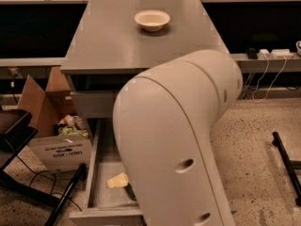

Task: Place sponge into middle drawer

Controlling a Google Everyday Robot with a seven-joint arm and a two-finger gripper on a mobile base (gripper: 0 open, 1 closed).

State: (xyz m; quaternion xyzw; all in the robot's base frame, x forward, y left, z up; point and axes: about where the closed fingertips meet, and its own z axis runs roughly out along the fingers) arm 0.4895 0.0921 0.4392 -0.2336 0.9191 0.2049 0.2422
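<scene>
In the open middle drawer (94,171) the sponge (117,180) is seen, and the gripper, hidden behind the arm (174,140) and its state not to be told, is best raised straight.

Arm (178,140) fills lower centre and runs off the bottom edge. Gripper: not visible, no part of it clears the arm.

Drawer (104,164): only the left strip of the tray shows. The middle and right are behind the arm, and the front lip is clipped by the bottom edge.

Sponge (117,180): yellow end shows on the tray floor. Its right end passes behind the arm, full outline unknown.

Box (56,149): contents a blurred jumble, unidentifiable.

Black stand (287,166): cut off at the right edge.
</scene>
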